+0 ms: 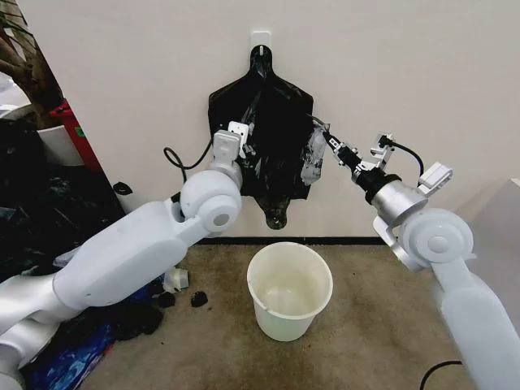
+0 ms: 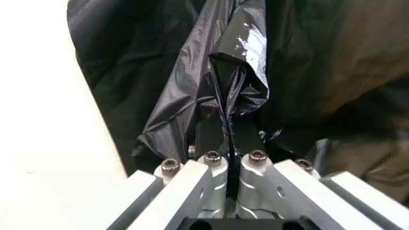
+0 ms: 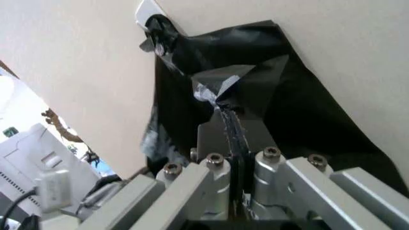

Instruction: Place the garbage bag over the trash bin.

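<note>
Jaws, left: we saw the left gripper pinched tight on a fold of the garbage bag, the black film bunched above the closed tips.
Jaws, right: we saw the right gripper likewise clamped on a crease of the same film, a glossy ridge standing up from the pinch.
Trash bin: the trash bin stood upright on the floor nearest us, mouth open and nothing over its rim; the bag was not touching it.
Arms: in the head view the left gripper met the bag at its left edge and the right gripper at its right edge, both raised well above the bin.
Garbage bag: the garbage bag hung flat against the wall, gathered at a neck on the white hook; its lower tip dangled above the bin's far rim.
Step in hand, as we judged it: drawing one bag free of the hanging pack.
Doing it well: we judged both pinches should hold a single layer, and the pull should come away from the wall evenly on both sides so the thin film neither tore nor slipped.
Care: whether one layer or several sat in each grip we could not tell; a slow pull would show it.
Clutter: a heap of dark bags lay at the far left, apart from the work.
</note>
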